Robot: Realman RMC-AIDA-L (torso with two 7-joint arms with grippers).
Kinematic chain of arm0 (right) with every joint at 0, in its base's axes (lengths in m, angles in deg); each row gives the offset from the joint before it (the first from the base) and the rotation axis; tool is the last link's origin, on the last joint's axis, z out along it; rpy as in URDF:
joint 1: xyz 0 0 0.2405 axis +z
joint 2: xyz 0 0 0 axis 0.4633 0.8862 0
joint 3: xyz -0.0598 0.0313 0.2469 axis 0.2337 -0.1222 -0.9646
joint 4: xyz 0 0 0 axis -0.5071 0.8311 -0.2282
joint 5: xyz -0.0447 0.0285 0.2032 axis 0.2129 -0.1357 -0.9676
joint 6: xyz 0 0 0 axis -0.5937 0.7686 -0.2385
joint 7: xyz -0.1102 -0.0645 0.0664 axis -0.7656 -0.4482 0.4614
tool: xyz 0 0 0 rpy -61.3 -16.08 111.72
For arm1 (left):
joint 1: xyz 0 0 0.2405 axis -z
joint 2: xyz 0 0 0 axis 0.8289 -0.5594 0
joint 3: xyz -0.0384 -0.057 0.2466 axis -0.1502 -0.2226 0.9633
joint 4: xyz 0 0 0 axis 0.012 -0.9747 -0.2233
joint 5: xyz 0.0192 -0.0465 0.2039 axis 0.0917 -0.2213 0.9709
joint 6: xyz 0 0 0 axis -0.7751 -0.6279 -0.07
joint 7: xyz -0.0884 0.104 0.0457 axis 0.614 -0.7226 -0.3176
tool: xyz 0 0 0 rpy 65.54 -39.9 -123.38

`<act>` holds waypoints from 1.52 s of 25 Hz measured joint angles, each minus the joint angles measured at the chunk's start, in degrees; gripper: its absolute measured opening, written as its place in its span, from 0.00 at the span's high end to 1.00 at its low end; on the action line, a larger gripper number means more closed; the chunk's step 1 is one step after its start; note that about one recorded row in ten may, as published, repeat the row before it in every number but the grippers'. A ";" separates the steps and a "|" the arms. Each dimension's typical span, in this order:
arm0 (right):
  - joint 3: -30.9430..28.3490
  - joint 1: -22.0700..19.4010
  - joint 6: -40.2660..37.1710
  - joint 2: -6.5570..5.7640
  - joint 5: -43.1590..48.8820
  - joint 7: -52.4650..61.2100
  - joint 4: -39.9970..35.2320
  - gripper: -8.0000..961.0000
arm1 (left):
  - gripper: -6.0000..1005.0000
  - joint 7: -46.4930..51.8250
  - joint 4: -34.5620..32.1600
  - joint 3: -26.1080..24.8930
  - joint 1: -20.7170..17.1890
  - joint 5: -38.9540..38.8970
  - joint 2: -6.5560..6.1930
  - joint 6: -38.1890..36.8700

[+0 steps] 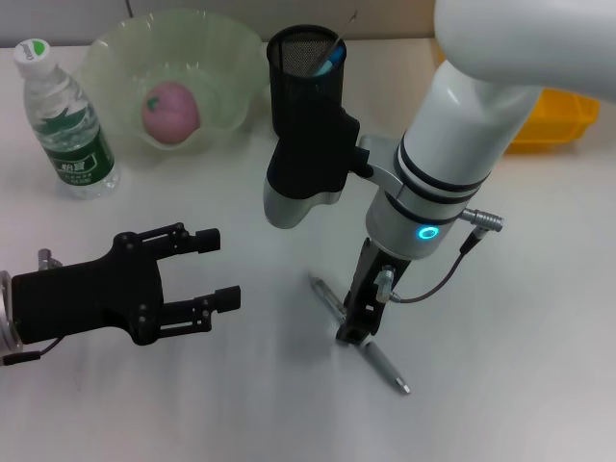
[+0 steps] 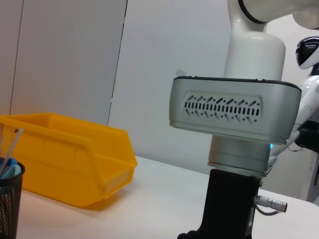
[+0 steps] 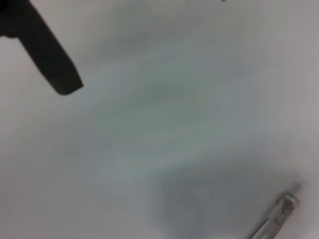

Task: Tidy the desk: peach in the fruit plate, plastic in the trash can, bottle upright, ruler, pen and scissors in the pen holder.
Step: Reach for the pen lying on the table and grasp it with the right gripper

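Observation:
A silver pen (image 1: 380,358) lies slanted on the white table near the front middle. My right gripper (image 1: 354,325) reaches straight down onto the pen's middle. One end of the pen (image 3: 276,215) shows in the right wrist view. My left gripper (image 1: 219,269) is open and empty, well above the table at the front left. The pink peach (image 1: 171,111) lies in the green fruit plate (image 1: 231,58). The water bottle (image 1: 67,120) stands upright at the back left. The black mesh pen holder (image 1: 306,67) holds a blue-tipped item (image 1: 327,60). No ruler or scissors show.
A yellow bin (image 1: 553,120) stands at the back right; it also shows in the left wrist view (image 2: 65,164), beside the pen holder's rim (image 2: 10,199). The right arm's white body (image 2: 234,114) stands between the holder and the bin.

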 joint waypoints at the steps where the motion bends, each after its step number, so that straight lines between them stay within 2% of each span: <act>1: 0.02 0.00 0.00 0.00 0.03 -0.12 0.00 0.44 | 0.24 0.00 0.00 0.03 0.08 -0.09 0.00 -0.01; 6: 0.04 0.05 -0.13 0.00 0.32 -0.28 0.00 0.61 | 0.24 0.00 0.00 0.03 0.16 -0.52 0.00 -0.01; 13: 0.13 0.41 -0.63 0.00 0.54 -0.70 0.01 0.61 | 0.24 0.00 0.00 0.03 0.37 -0.64 0.00 0.10; 21: 2.85 0.75 -0.78 0.00 0.10 -1.19 -0.30 0.62 | 0.24 0.00 0.00 0.03 0.51 -0.92 -0.09 0.28; 31: 3.12 0.52 -0.98 0.00 0.19 -1.21 -1.37 0.66 | 0.24 0.00 0.00 0.03 0.49 -1.33 -0.14 0.10; 36: 3.16 0.51 -0.99 0.00 0.25 -1.21 -1.39 0.79 | 0.24 0.00 0.00 0.03 0.55 -1.43 -0.17 0.08; 38: 3.16 0.51 -1.01 0.00 0.27 -1.22 -1.34 0.79 | 0.24 0.00 0.00 0.03 0.55 -1.43 -0.18 0.08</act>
